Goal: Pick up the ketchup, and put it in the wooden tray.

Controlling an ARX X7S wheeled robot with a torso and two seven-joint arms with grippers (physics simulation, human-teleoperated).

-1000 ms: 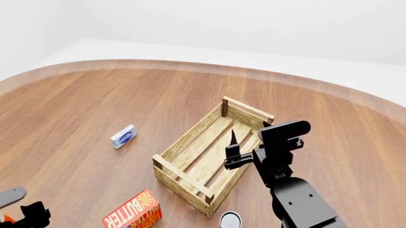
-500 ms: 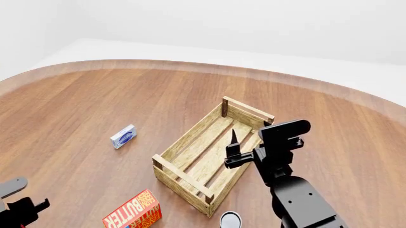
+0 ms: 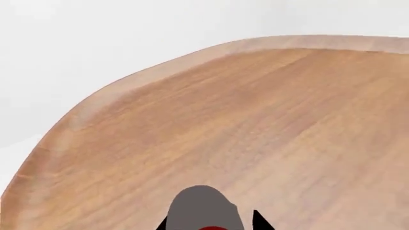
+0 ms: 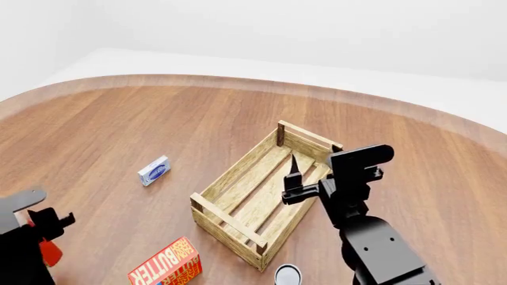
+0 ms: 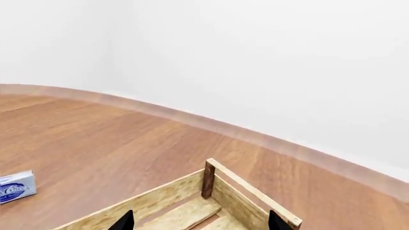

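Observation:
The ketchup (image 4: 50,253) is a red bottle with a pale cap (image 4: 18,205), at the lower left of the head view. My left gripper (image 4: 35,230) is shut on it and holds it above the table. In the left wrist view the cap (image 3: 203,207) stands between the black fingertips (image 3: 257,221), with a bit of red below it. The wooden tray (image 4: 236,169) lies at the middle of the table. My right gripper (image 4: 300,181) hovers open and empty over the tray's right side. The right wrist view shows the tray's far corner (image 5: 221,184) between its spread fingertips (image 5: 124,222).
A red-orange butter box (image 4: 166,265) lies near the front, left of the tray. A small blue-white box (image 4: 154,170) lies further left and also shows in the right wrist view (image 5: 14,188). A small can (image 4: 288,276) sits at the tray's near corner. The table's curved edge (image 3: 96,98) is close.
My left gripper has risen into the head view with the ketchup, moving up and to the right. My right gripper has shifted slightly up and right over the tray.

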